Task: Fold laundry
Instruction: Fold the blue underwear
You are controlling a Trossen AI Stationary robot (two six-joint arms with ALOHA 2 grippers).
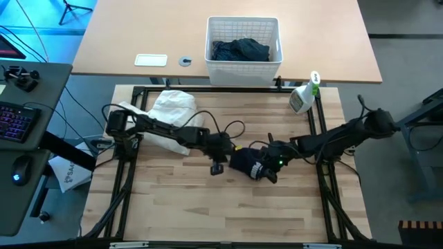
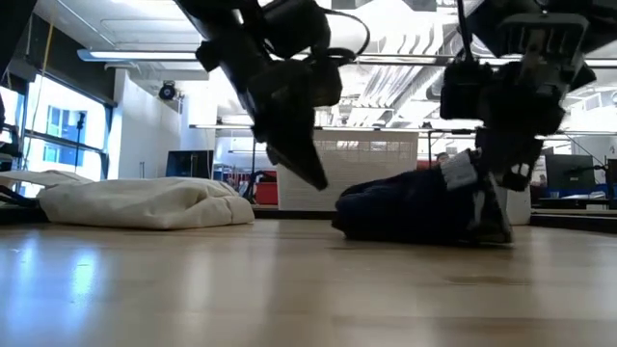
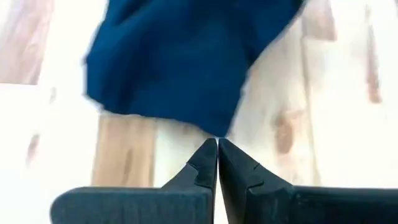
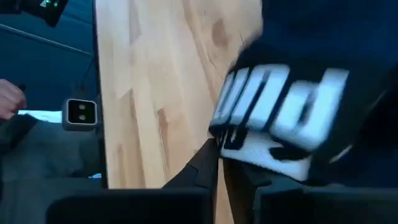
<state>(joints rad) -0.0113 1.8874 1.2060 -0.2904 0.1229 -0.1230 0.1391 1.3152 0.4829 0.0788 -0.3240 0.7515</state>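
Observation:
A small dark navy garment (image 1: 243, 161) with a white lettered waistband (image 4: 280, 106) lies bunched on the wooden table's middle. My right gripper (image 4: 219, 149) comes from the table's right and is shut at the waistband end (image 2: 461, 173). My left gripper (image 3: 217, 143) is shut at the garment's left corner (image 3: 214, 127), and in the low view its tips (image 2: 316, 180) hang just above the table. A white garment (image 1: 173, 111) lies heaped at the far left. More dark laundry (image 1: 241, 50) sits in the white basket (image 1: 277, 48). My left gripper's shut fingertips (image 3: 208, 155) stand right at the garment's left corner; whether they touch it I cannot tell. My right gripper is shut at the edge of the white waistband (image 4: 233, 140), slanting down from the table's right. The band drapes over one finger (image 4: 261, 186) and hides the pinch. The garment rests on the table.
A spray bottle (image 1: 303, 97) stands at the table's far right corner. The black frame rails (image 1: 325, 138) run along the table's sides. Bare wood (image 1: 221, 214) stretches toward the near edge. A desk with a keyboard (image 1: 17, 121) is beyond the left edge.

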